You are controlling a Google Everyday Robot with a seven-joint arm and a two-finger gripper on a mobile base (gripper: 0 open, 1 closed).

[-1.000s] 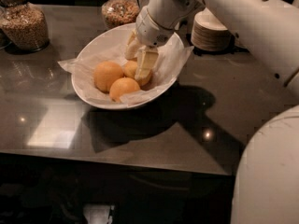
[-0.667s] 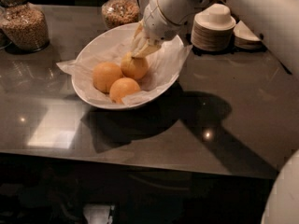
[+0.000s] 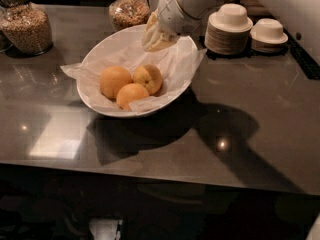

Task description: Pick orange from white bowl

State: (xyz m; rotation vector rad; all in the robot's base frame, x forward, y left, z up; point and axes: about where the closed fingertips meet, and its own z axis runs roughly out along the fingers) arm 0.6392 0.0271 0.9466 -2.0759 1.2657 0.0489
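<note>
3 round fruits lie together in the white bowl [image 3: 100, 106] on its crumpled paper lining [image 3: 180, 59]: the orange [image 3: 148, 78], paler and yellowish with a dark stem dimple, sits at the back right of the cluster, touching 2 deeper-orange fruits [image 3: 114, 81] to its left and front. The gripper [image 3: 156, 38] hangs above the bowl's far rim, apart from the orange, and I cannot tell whether it is open or closed. Behind, on the dark tabletop [image 3: 260, 114], stand 2 glass jars [image 3: 27, 26] of grain and 2 plate stacks [image 3: 229, 34] topped with small bowls.
</note>
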